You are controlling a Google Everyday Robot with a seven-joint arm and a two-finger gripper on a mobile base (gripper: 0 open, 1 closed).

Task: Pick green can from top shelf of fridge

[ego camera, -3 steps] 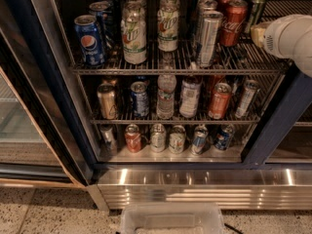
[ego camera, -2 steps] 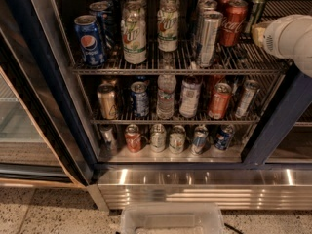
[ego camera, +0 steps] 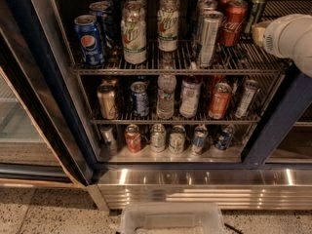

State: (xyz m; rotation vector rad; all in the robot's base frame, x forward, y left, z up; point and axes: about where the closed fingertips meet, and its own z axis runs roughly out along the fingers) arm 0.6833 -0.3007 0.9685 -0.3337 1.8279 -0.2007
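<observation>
Whether our white gripper [ego camera: 263, 34] is open or closed, we cannot tell. Across the silvery wire-rack top shelf [ego camera: 161, 65]: blue Pepsi can [ego camera: 90, 40], red Coca-Cola can [ego camera: 233, 23], then the slim dark green can [ego camera: 256, 9], upright, back right. The gripper hovers just before it.

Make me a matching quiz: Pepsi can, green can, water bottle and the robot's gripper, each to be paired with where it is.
Things:
1. Pepsi can
2. green can
3. water bottle
4. gripper

Places:
A. middle shelf, centre
B. top shelf, front left
C. far right, level with the top shelf, just below the green can
D. top shelf, right of the Coke can, further back

Pairs: 1-B, 2-D, 3-A, 4-C
</observation>
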